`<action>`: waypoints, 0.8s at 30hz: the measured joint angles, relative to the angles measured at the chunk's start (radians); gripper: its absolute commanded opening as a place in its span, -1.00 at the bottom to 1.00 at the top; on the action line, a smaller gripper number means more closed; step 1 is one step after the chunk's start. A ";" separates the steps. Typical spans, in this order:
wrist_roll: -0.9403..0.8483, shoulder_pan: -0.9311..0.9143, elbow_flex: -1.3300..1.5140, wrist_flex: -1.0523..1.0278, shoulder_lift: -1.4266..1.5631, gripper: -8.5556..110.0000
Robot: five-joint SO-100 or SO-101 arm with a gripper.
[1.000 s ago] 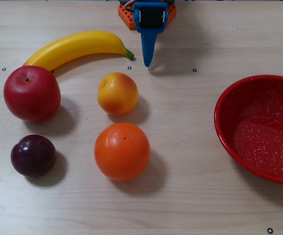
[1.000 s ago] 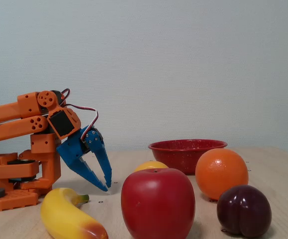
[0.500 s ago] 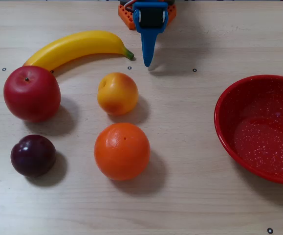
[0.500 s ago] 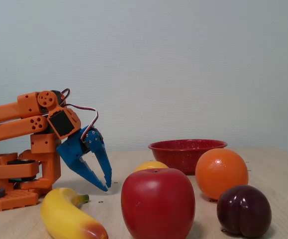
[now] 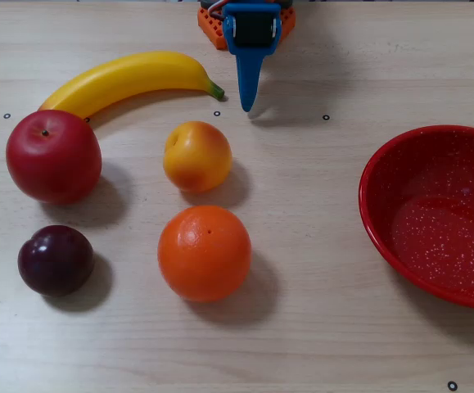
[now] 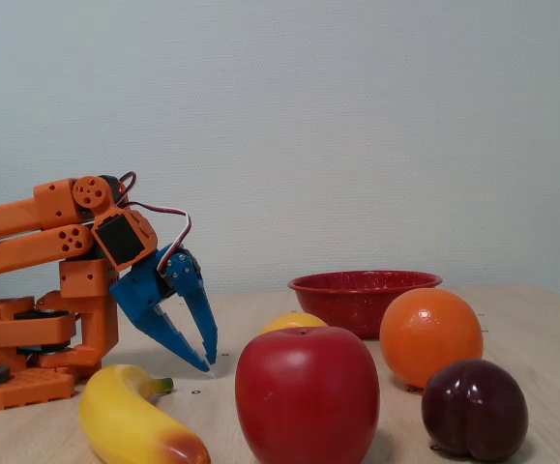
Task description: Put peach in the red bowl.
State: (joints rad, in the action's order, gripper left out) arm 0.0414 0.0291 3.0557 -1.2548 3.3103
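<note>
Top-down fixed view, L to R: apple (image 5: 53, 156) at left-centre, plum (image 5: 55, 260) below it at lower left. Banana (image 5: 130, 79) across upper left, stem tip pointing right toward the hand (image 5: 246, 105). Peach (image 5: 196, 155) centre-left, free on the counter (image 5: 302, 327), below and just left of the hand tip, not touching it. Orange (image 5: 204, 252) just below the peach, small gap between. Hand at top centre, blue, pointing down-frame; empty. Bowl (image 5: 381, 229) at right edge, partly cut off, empty, well apart from the peach.

Side fixed view, L to R: orange arm (image 6: 28, 232) at left, folded low. Hand (image 6: 205, 361) tips just above the counter, fingers (image 6: 168, 335) slightly apart, nothing between. Banana (image 6: 130, 418) lower left in foreground. Apple (image 6: 307, 393) centre foreground hides most of the peach (image 6: 294, 320); only its yellow top shows. Bowl (image 6: 365, 293) behind, centre-right. Orange (image 6: 431, 335), then plum (image 6: 474, 409) at lower right.
</note>
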 measured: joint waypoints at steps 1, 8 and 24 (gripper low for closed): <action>0.000 0.000 0.000 0.000 0.000 -0.86; 0.000 0.000 0.000 0.000 0.000 -0.86; -0.130 0.002 -0.063 0.005 -0.098 -0.86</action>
State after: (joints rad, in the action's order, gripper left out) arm -0.0890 0.0307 2.9928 -1.2502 3.2122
